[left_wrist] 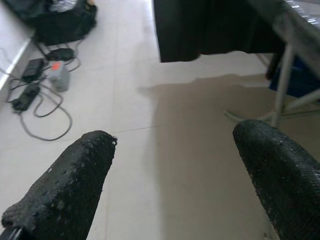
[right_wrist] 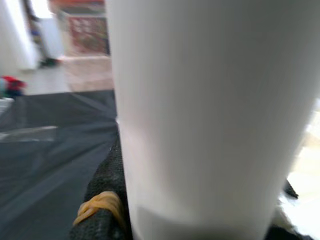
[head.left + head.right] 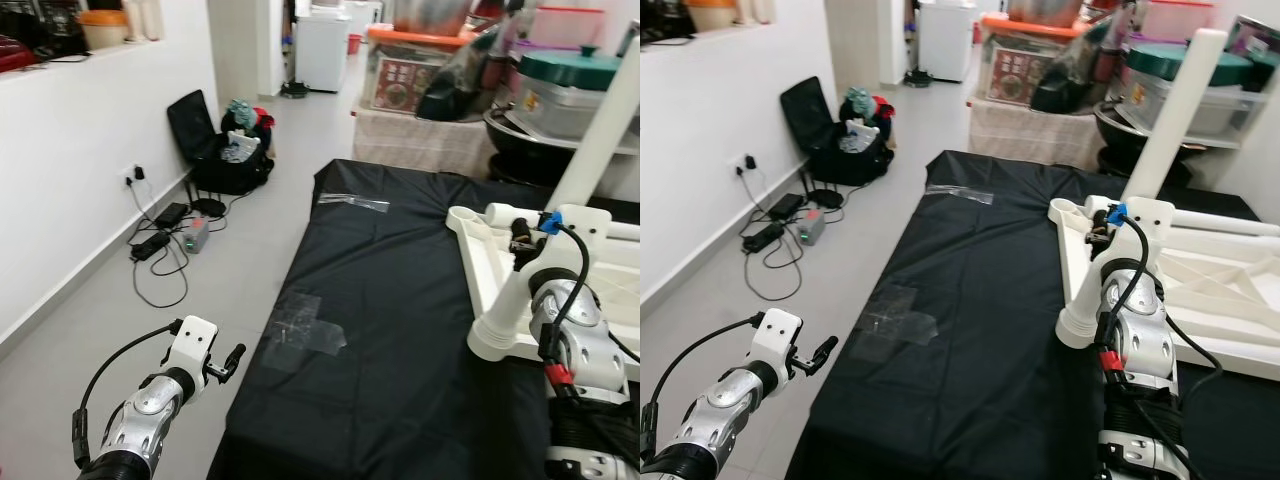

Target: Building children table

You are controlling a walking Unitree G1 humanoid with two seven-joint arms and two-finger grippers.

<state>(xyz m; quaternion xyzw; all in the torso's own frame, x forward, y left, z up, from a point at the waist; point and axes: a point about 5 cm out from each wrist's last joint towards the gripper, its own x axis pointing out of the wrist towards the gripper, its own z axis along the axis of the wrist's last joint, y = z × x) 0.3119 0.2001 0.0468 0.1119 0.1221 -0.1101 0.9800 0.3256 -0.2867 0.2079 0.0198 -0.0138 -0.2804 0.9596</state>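
Observation:
A long white table leg (image 3: 600, 130) rises slantwise from its flared foot (image 3: 495, 343) at the table's right. My right gripper (image 3: 520, 238) is shut on the leg partway up; the right wrist view has the white tube (image 2: 200, 125) between the fingers (image 2: 102, 200), one wearing a yellow rubber band. The white tabletop (image 3: 480, 262) lies upside down on the black-covered table (image 3: 400, 300), under and behind the leg. My left gripper (image 3: 228, 362) hangs off the table's left edge over the floor, open, its fingers (image 1: 70, 185) wide apart and holding nothing.
Two patches of clear tape (image 3: 305, 325) are stuck on the black cloth. A black bag (image 3: 215, 150) and cables with adapters (image 3: 165, 235) lie on the floor by the left wall. Pots and boxes (image 3: 560, 90) crowd the back right.

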